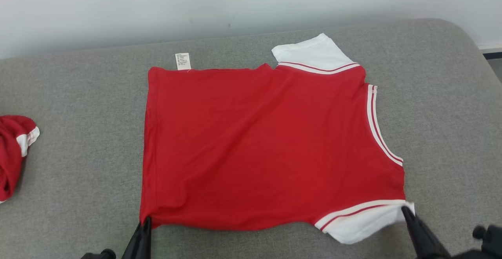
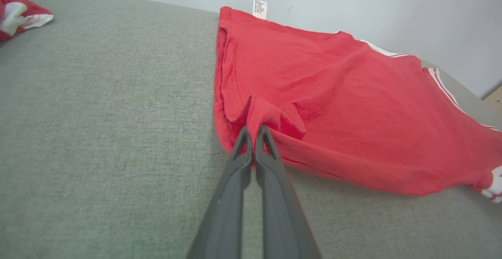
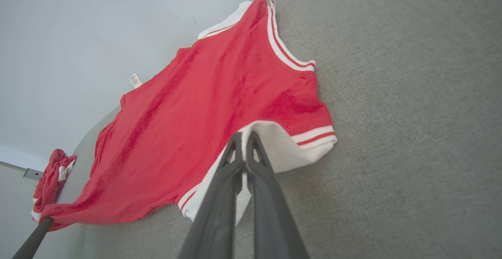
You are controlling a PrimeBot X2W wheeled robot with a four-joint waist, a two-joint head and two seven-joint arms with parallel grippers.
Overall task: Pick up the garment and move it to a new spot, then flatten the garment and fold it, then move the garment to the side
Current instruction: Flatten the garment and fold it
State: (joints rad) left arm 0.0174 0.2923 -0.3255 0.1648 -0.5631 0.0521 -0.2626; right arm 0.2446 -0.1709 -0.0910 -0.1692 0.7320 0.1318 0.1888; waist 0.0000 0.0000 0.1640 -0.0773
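Left claw (image 1: 146,220) pinches the garment (image 1: 266,141) hem, right claw (image 1: 404,210) its white sleeve (image 1: 359,225).

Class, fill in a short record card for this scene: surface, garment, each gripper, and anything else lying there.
Surface: grey fabric cushion
Garment: red shirt, white sleeves, spread nearly flat
Left gripper: shut on the shirt's near hem corner
Right gripper: shut on the near white sleeve
Also there: crumpled red-and-white cloth at the left edge; care label at the shirt's far edge
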